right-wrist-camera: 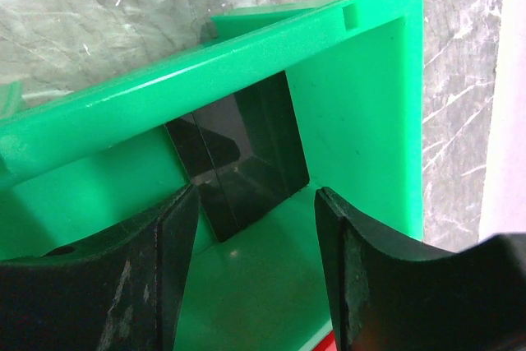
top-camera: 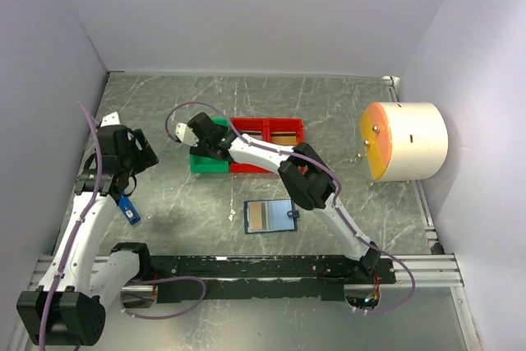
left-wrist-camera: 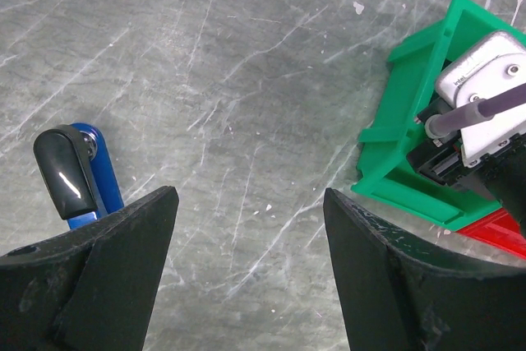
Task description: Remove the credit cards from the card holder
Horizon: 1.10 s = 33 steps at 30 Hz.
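Both parted, left jaws wide, right jaws just short of dark card in green bin

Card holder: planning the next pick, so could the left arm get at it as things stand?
Probably yes: the left claw is open, and only bare table lies between it and the card holder, which lies open.

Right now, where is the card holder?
In the top view, the card holder lies open on the table near the centre, a little toward the near edge from the red bin.
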Motion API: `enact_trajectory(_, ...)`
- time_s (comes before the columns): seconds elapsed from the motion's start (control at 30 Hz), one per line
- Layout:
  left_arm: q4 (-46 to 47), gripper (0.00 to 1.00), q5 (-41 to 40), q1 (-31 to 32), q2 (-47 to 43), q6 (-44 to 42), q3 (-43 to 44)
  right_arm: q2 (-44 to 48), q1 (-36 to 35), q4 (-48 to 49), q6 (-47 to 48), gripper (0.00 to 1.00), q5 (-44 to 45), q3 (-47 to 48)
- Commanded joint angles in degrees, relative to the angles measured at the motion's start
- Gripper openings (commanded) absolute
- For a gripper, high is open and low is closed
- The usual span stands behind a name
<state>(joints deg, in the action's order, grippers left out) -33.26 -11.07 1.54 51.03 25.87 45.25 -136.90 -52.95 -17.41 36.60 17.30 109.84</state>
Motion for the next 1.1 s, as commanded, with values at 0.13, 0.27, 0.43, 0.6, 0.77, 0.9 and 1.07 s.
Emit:
enact_trajectory(0.13, 1.4, 0.83, 1.2, -0.4, -0.4, -0.9, 0.0, 13.1, 0.1, 5.9, -12.8, 0.6, -4.2, -6.1)
enact_trajectory(0.27, 1.0, 0.83, 1.2, -0.4, -0.7, -0.9, 0.0, 25.7, 0.5, 13.5, -26.3, 0.74, 0.1, -19.9)
enact_trajectory(0.43, 0.7, 0.83, 1.3, -0.4, -1.2, -0.9, -0.1, 37.2, 1.5, 15.2, -45.3, 0.76, 2.2, -34.6)
enact_trajectory(0.6, 0.3, 0.83, 0.9, -0.4, -1.8, -0.6, -0.3, 46.2, 1.5, 9.9, -62.1, 0.68, 4.9, -45.4)
enact_trajectory(0.77, 0.6, 0.83, 0.9, -0.4, -2.1, -0.6, -0.3, 55.2, 1.5, 7.0, -72.7, 0.66, 4.7, -54.7)
enact_trajectory(0.9, 0.4, 0.83, 1.0, -0.4, -1.5, -0.6, -0.3, 63.1, 1.5, 8.8, -78.7, 0.66, 2.6, -62.8)
enact_trajectory(1.07, 0.0, 0.83, 0.0, -0.4, -1.3, -0.4, 0.0, 66.6, 1.5, 11.4, -84.6, 0.65, -3.4, -68.8)
